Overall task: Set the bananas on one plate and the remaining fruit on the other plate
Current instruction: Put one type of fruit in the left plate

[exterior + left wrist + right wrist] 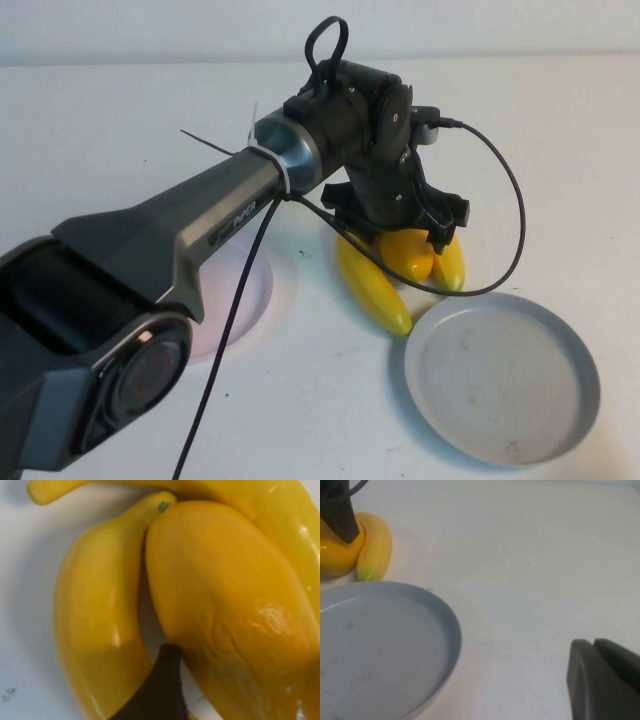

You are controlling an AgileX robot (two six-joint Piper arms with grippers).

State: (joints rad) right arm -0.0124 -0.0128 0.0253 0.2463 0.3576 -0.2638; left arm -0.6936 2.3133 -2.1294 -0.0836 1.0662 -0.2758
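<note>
Left gripper (400,225): low over the fruit cluster mid-counter; open; whether it holds anything cannot be told.
Right gripper (605,680): apart, fingers together.
Mango (225,605): touching banana (95,620).
Grey-blue plate (575,350): near-right, bare.
Pink plate (262,290): left, under the arm.

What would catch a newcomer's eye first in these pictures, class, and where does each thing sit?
The big dark left arm sweeps across the table, its left gripper down over a tight cluster of yellow fruit at the centre. In front of the fruit to the right lies the empty grey-blue plate, while the pink plate sits half hidden under the arm. The right gripper shows only in its wrist view, beside the grey-blue plate.
</note>
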